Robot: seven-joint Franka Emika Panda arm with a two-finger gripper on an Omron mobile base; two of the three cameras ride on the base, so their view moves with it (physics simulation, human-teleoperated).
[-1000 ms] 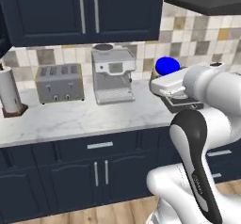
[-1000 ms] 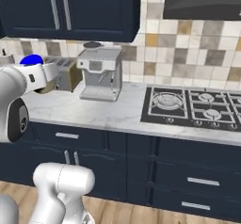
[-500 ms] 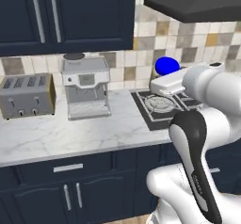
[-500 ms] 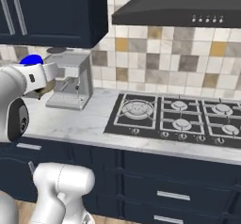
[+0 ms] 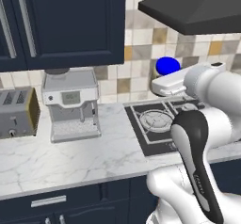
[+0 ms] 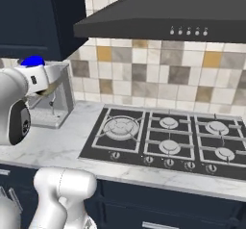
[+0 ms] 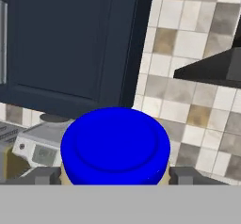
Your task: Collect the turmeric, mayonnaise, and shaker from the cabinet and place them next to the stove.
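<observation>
Showing bright blue on the mayonnaise (image 7: pixel 115 145) lid, dark navy on the cabinet (image 5: pixel 70 25), black on the stove (image 6: pixel 168 139), beige-and-grey checks on the backsplash tiles (image 6: pixel 158 79), white-grey marbling on the counter (image 5: pixel 70 159).

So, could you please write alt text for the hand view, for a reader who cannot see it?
The bright blue lid of the mayonnaise sits between the gripper fingers in the foreground. Behind it are the navy cabinet, a tiled wall and a coffee machine at lower left.
</observation>
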